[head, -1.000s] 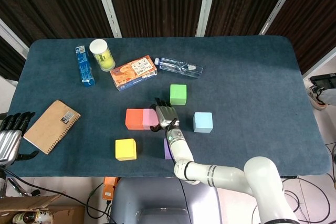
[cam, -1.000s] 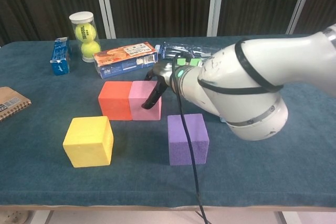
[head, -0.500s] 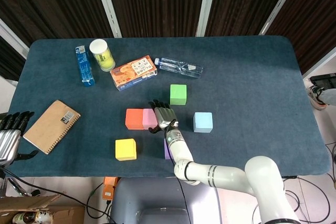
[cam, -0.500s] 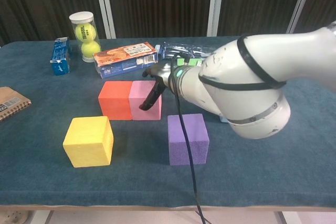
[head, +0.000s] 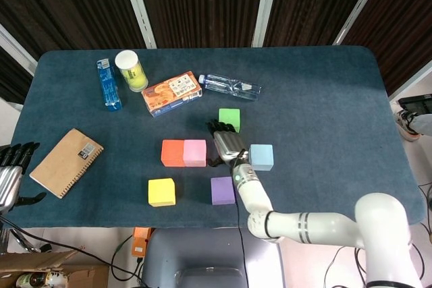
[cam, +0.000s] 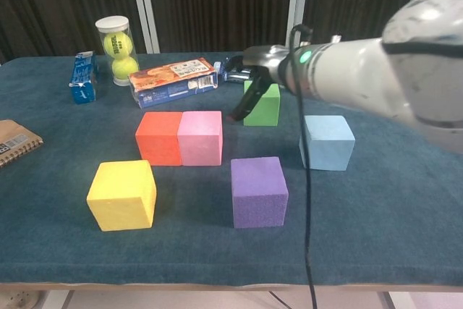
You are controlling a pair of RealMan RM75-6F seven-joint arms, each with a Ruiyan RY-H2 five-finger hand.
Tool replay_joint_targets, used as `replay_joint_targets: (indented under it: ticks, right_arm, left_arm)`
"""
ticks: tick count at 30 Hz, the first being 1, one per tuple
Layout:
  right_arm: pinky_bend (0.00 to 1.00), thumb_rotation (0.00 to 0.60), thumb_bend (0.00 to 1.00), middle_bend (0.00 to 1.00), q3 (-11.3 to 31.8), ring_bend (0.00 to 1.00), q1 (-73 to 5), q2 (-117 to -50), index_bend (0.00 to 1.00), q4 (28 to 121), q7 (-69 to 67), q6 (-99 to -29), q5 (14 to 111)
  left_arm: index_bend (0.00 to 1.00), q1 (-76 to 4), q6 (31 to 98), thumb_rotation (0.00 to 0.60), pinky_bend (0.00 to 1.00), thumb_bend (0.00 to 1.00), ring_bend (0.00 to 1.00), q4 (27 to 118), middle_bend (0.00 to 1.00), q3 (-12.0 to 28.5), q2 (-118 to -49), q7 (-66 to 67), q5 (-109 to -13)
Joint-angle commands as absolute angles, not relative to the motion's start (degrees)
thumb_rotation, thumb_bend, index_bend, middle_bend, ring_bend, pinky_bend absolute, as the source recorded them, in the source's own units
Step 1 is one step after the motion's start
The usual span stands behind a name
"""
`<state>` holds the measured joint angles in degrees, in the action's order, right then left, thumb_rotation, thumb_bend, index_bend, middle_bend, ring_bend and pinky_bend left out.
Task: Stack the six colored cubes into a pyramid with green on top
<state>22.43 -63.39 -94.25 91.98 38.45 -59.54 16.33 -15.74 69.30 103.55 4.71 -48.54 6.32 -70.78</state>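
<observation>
Red cube (head: 173, 152) and pink cube (head: 194, 152) sit side by side, touching, mid-table. The green cube (head: 229, 119) stands behind them to the right, and the light blue cube (head: 261, 156) lies further right. Yellow cube (head: 161, 192) and purple cube (head: 222, 190) sit apart near the front edge. My right hand (head: 228, 145) hovers between the pink and blue cubes, fingers spread toward the green cube (cam: 264, 106), holding nothing. In the chest view the right hand (cam: 262, 59) hangs over the green cube's left side. My left hand (head: 10, 173) waits off the table's left corner, fingers apart.
Along the back left stand a tennis ball tube (head: 131, 70), a blue carton (head: 108, 83), an orange snack box (head: 172, 93) and a lying water bottle (head: 231, 86). A brown notebook (head: 66, 162) lies near the left edge.
My right hand has let go of the pink cube's side and moved right and back, ending near the green cube. The cubes stay where they were.
</observation>
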Motion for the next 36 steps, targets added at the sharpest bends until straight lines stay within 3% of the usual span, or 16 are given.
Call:
replay_joint_targets:
  ticks: [1, 12, 17, 29, 32, 36]
  right_arm:
    - [0.0, 0.6, 0.21, 0.0, 19.1, 0.0, -57.5, -84.9, 0.0, 100.8, 37.7, -63.0, 19.0]
    - [0.0, 0.6, 0.2, 0.0, 11.9, 0.0, -48.0, -71.5, 0.01, 105.1, 28.7, -52.9, 24.2]
    - [0.0, 0.6, 0.2, 0.0, 9.4, 0.0, -46.6, -72.6, 0.01, 100.9, 25.3, -49.0, 27.2]
    - [0.0, 0.6, 0.2, 0.0, 8.0, 0.0, -47.6, -76.9, 0.02, 93.6, 21.4, -45.2, 28.7]
    - [0.0, 0.6, 0.2, 0.0, 7.8, 0.0, -47.9, -78.0, 0.08, 92.2, 20.8, -45.1, 28.7]
    - [0.0, 0.6, 0.2, 0.0, 8.2, 0.0, -47.8, -80.0, 0.24, 90.0, 19.4, -46.3, 29.0]
  left_arm:
    - [0.09, -15.7, 69.3, 0.6, 0.08, 0.1, 0.01, 103.5, 0.07, 4.7, -48.5, 6.3, -70.9]
    - [0.09, -16.2, 68.2, 0.6, 0.08, 0.1, 0.01, 102.4, 0.07, 4.9, -49.5, 7.7, -69.4]
    - [0.09, -16.7, 67.7, 0.6, 0.08, 0.1, 0.01, 102.3, 0.07, 4.9, -50.0, 8.7, -68.9]
    - [0.09, -16.5, 67.9, 0.6, 0.08, 0.1, 0.01, 102.5, 0.07, 5.0, -50.0, 8.8, -68.5]
    - [0.09, -16.5, 67.9, 0.6, 0.08, 0.11, 0.01, 102.6, 0.07, 4.9, -49.9, 8.9, -68.5]
    - [0.09, -16.5, 67.9, 0.6, 0.08, 0.11, 0.01, 102.7, 0.07, 4.9, -50.0, 9.0, -68.5]
